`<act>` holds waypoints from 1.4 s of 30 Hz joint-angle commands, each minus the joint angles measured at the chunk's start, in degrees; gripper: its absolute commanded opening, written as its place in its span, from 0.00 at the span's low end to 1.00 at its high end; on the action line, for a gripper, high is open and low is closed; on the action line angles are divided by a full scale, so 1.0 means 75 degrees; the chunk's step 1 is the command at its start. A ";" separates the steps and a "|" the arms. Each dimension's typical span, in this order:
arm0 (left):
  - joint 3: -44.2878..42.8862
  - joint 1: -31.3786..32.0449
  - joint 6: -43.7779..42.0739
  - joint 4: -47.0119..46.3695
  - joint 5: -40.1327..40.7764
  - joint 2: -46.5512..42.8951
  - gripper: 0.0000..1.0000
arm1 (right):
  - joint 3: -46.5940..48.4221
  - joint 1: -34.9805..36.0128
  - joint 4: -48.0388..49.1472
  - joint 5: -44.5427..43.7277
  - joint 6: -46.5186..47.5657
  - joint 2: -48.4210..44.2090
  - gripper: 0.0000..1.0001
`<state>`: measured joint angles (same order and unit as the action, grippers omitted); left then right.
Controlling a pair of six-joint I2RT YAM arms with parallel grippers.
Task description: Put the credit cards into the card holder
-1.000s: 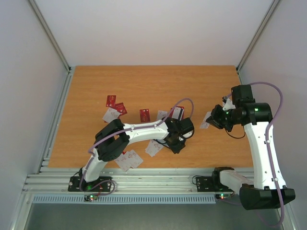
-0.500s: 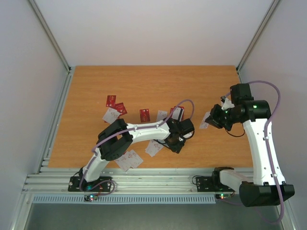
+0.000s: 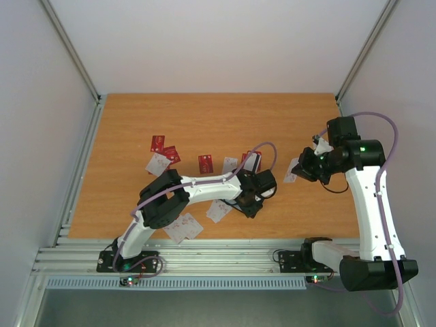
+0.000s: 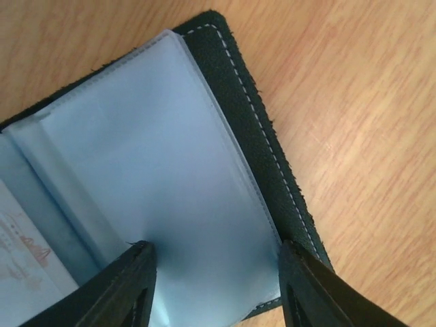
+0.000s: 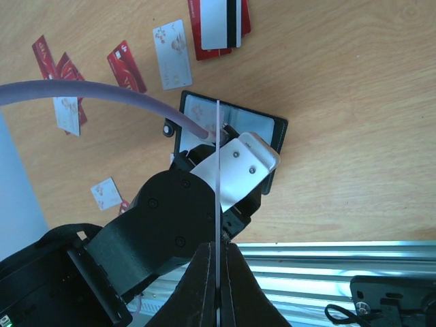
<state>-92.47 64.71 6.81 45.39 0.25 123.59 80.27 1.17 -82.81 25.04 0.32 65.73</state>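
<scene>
The card holder (image 4: 170, 170) lies open on the table, black outside with a pale blue plastic inside. My left gripper (image 4: 214, 262) is open, and its two fingertips rest apart on that inside leaf. In the right wrist view the holder (image 5: 201, 112) shows partly under the left gripper (image 3: 253, 199). My right gripper (image 5: 218, 248) is shut on a white credit card (image 5: 218, 170), seen edge-on. It holds the card (image 3: 292, 172) in the air to the right of the holder. Several red and white credit cards (image 3: 206, 163) lie loose on the table.
Loose cards lie behind the holder (image 5: 172, 44), one of them with a dark stripe (image 5: 221, 20). More are at the left (image 3: 157, 143) and near the front edge (image 3: 182, 228). A metal rail (image 3: 204, 259) runs along the table's near edge.
The left arm has shifted slightly, and its gripper is still on the holder. The right gripper has stayed where it was with its card.
</scene>
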 commanded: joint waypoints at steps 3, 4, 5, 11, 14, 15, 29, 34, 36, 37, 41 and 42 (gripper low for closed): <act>0.0338 0.0068 -0.0186 -0.0282 0.1074 0.0302 0.44 | 0.0306 -0.0048 -0.0208 -0.0049 0.0265 0.0046 0.01; 0.0381 0.0062 -0.0209 -0.0315 0.1189 0.0303 0.42 | 0.0337 -0.0050 -0.0234 -0.0053 0.0282 0.0064 0.01; 0.0422 0.0067 -0.0242 -0.0332 0.1268 0.0303 0.41 | 0.0363 -0.0050 -0.0258 -0.0062 0.0294 0.0069 0.01; 0.0492 0.0067 -0.0181 -0.0447 0.1199 0.0061 0.33 | 0.0465 -0.0289 -0.0348 -0.0069 0.0371 0.0107 0.01; 0.0509 0.0068 -0.0049 -0.0508 0.1197 -0.0069 0.24 | 0.0456 -0.0304 -0.0329 -0.0032 0.0348 0.0107 0.01; 0.0539 0.0057 -0.0015 -0.0530 0.1206 -0.0116 0.22 | 0.0452 -0.0311 -0.0318 -0.0013 0.0341 0.0106 0.01; 0.0828 -0.0453 0.0986 -0.0879 0.0213 -0.1134 0.08 | 0.0390 -0.0309 -0.0251 -0.0004 0.0266 0.0107 0.01; 0.1363 -0.0999 0.1923 -0.1325 -0.0389 -0.1719 0.06 | 0.0190 -0.0310 -0.0114 0.0088 0.0189 0.0075 0.01; 0.1562 -0.1219 0.2270 -0.1476 -0.0501 -0.1899 0.06 | 0.0086 -0.0308 -0.0040 0.0158 0.0141 0.0061 0.01; 0.1694 -0.1316 0.2456 -0.1533 -0.0575 -0.1981 0.06 | 0.0036 -0.0311 -0.0001 0.0188 0.0118 0.0055 0.01; 0.2239 -0.1665 0.3162 -0.1680 -0.0752 -0.2223 0.08 | -0.0170 -0.0308 0.0174 0.0336 0.0023 0.0039 0.01; 0.2360 -0.1768 0.3318 -0.1707 -0.0797 -0.2263 0.09 | -0.0219 -0.0311 0.0222 0.0382 -0.0009 0.0039 0.01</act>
<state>-78.08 53.23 24.25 35.73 -3.31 108.44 79.92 -0.71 -82.87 26.06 1.39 66.41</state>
